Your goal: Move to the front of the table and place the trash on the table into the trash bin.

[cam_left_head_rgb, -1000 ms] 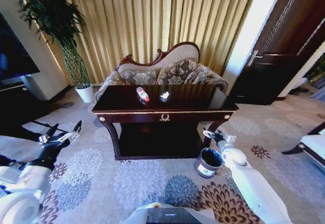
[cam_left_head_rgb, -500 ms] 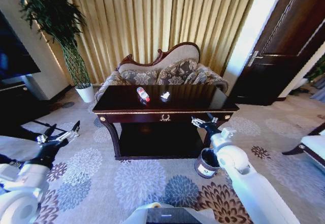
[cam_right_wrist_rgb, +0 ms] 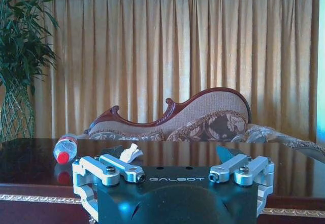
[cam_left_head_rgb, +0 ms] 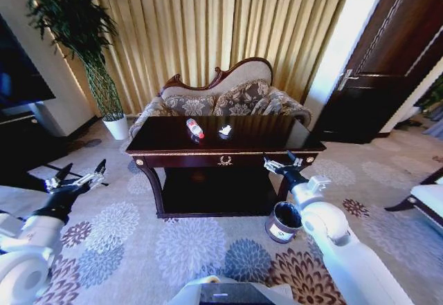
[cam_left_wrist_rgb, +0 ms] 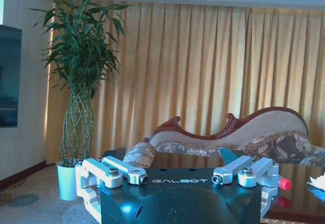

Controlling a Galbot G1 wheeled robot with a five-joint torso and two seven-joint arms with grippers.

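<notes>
**A:** Where is the trash right now?

**B:** A clear plastic bottle with a red label lies on its side on the dark glossy bench, toward the back, its red cap facing the robot. Just beside it, to the robot's right, sits a crumpled white paper wad. Neither is held; both rest free on the bench top.

**A:** And the bin?

**B:** The small round trash bin stands on the patterned carpet by the bench's front right leg, mouth up, so items can likely be dropped in from above.

**A:** What are the arms doing?

**B:** The right tool hangs at the bench's front right edge, somewhat above top height, fingers spread apart and empty, pointing toward the trash. That looks like an approach for a reach across the top. The left tool hovers over the carpet well to the left, fingers also spread, gripping nothing.
</notes>
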